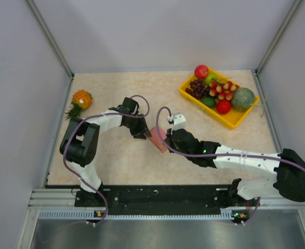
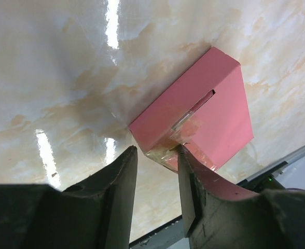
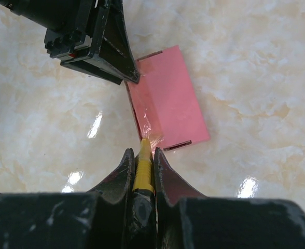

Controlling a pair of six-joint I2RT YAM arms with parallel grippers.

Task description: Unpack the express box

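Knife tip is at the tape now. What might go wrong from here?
The left hand meets only one end of the express box, jaws apart, so the box may slide or spin when the utility knife in the right hand pushes. The clear tape looks crumpled at the blade tip, so it may snag instead of cutting. The taped edge runs toward the left hand; a slip might strike it.

Your left gripper (image 2: 156, 151) has its two dark fingers apart, with the near corner of the pink box (image 2: 209, 98) right at the gap between their tips. One fingertip (image 2: 186, 158) touches that corner where clear tape (image 2: 179, 128) wraps the edge, and the other sits just beside it. The box lies flat on the glossy marbled table (image 2: 64, 78), a narrow slot (image 2: 203, 99) showing in its side.
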